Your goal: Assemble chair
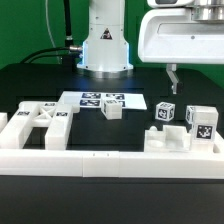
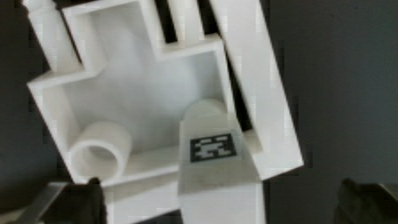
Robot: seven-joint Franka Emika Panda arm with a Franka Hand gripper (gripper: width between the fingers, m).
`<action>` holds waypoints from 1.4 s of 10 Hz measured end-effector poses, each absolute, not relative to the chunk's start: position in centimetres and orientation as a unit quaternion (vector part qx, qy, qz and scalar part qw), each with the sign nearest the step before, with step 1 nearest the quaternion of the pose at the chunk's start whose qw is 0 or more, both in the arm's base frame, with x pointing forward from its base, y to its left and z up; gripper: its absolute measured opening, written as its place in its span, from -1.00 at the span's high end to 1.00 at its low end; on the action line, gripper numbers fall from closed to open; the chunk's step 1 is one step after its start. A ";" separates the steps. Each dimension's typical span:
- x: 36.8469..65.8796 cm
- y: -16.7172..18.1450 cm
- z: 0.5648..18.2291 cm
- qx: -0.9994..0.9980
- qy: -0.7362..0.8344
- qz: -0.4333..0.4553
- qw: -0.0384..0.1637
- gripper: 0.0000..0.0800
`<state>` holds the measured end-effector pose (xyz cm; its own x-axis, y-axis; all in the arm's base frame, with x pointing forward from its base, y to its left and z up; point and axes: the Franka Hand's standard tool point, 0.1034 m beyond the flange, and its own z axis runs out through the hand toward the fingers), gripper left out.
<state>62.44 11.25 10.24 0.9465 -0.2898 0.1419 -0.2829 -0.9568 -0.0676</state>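
High on the exterior view's right, the gripper point(image 1: 172, 76) hangs over the black table point(image 1: 40, 85). Its tip is above the chair pieces and does not touch them. Under it stands a small tagged block point(image 1: 163, 112), with a bigger tagged block point(image 1: 201, 121) beside it. A low white piece point(image 1: 165, 141) lies just in front of them. Far off on the exterior view's left lies a flat crossed panel point(image 1: 40, 122). Between the two groups, a small tagged block point(image 1: 112, 111) sits at the front edge of the marker board point(image 1: 95, 100). A long white rail point(image 1: 110, 160) runs along the front. In the wrist view, the gripper point(image 2: 217, 198) has its dark fingers point(image 2: 71, 196) spread wide, and they grip nothing. A tagged bar point(image 2: 214, 150) runs between them without touching them. The bar lies over a big white panel point(image 2: 125, 90) with raised walls like a shallow tray. A round peg point(image 2: 98, 155) sits inside one corner of it.
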 end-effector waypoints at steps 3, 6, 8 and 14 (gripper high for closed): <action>57.7 6.6 8.9 -0.996 0.015 -0.089 0.002 -0.62; 56.8 5.2 8.0 -0.996 0.024 -0.085 -0.002 -0.62; 56.8 5.1 8.0 -0.996 0.024 -0.085 -0.003 -0.62; 49.8 -2.4 3.9 -0.993 -0.068 -0.087 -0.043 -0.62</action>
